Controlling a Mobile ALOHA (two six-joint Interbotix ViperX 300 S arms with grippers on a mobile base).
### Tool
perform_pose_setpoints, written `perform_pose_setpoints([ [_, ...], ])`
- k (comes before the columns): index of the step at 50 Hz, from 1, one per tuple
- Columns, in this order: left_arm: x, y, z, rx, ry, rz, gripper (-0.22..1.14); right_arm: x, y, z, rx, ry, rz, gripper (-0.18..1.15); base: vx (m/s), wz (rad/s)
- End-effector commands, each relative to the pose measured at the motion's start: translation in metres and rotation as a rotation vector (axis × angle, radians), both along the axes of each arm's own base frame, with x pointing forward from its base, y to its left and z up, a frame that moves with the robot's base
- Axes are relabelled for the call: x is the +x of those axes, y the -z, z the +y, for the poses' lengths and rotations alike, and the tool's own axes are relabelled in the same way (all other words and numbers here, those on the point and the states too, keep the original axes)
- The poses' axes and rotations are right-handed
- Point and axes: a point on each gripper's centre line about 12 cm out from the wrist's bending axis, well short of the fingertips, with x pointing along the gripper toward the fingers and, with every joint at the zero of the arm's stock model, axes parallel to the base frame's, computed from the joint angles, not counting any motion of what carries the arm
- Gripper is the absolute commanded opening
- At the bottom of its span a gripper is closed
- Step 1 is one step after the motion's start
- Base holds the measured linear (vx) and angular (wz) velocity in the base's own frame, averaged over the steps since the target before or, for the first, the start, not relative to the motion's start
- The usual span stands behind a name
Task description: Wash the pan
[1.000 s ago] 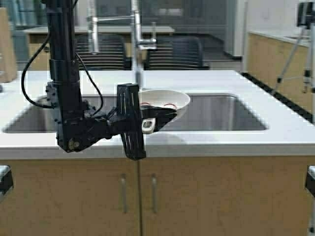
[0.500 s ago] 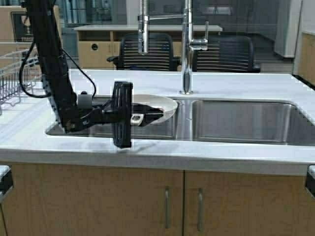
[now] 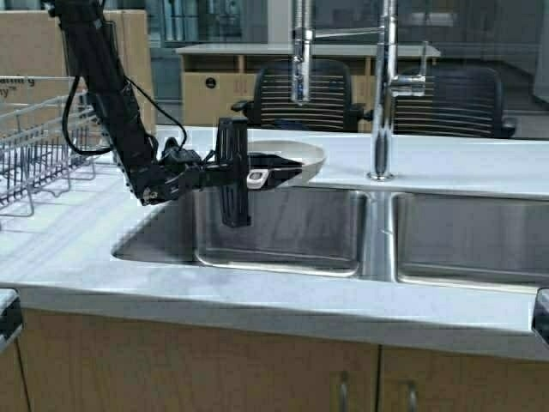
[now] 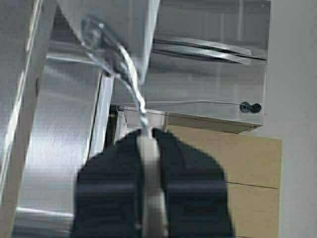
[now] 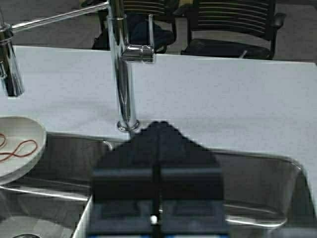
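Observation:
The pan (image 3: pixel 300 155), white and shallow, is held level above the back edge of the left basin of the sink (image 3: pixel 283 236). My left gripper (image 3: pixel 276 176) is shut on its short white handle (image 3: pixel 257 178). In the left wrist view the black fingers (image 4: pixel 111 188) clamp the handle (image 4: pixel 148 153), and the pan's underside (image 4: pixel 119 25) shows at the top. The right wrist view shows the pan (image 5: pixel 17 131) with a red squiggle inside. My right gripper (image 5: pixel 157 125) is shut and empty, over the sink in front of the faucet base.
A tall chrome faucet (image 3: pixel 383 94) stands behind the divider between the two basins, with a second spray arm (image 3: pixel 300 51) to its left. A wire dish rack (image 3: pixel 39 146) sits on the counter at the left. Chairs and cardboard boxes stand behind the counter.
The robot has driven to the left, so the sink and faucet have shifted right in the high view. The dish rack has come into view. My left gripper keeps its hold on the pan, now a little higher.

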Motion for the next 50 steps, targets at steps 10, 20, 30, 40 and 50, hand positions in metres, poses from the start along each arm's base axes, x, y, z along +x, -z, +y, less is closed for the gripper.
perform_pose_setpoints([
  [10,-0.031,-0.007,-0.003,-0.044,0.059,0.0,0.02,0.01,-0.006,0.0,0.02,0.004,0.003,0.06,0.18,0.08],
  [20,-0.076,-0.002,-0.001,-0.063,0.111,0.005,0.02,0.012,-0.001,0.0,0.017,0.003,0.026,0.06,0.19,-0.03],
  [30,-0.124,0.005,0.004,0.0,0.105,0.022,0.02,0.012,0.001,0.0,0.014,0.002,0.034,0.06,0.15,-0.08],
  [40,-0.155,0.003,0.012,0.023,0.066,0.012,0.02,0.015,0.002,0.0,0.014,0.002,0.044,0.06,0.11,-0.07],
  [50,-0.164,0.0,0.019,-0.015,0.044,0.0,0.02,0.026,0.002,0.0,0.008,0.001,0.071,0.06,0.06,-0.04],
])
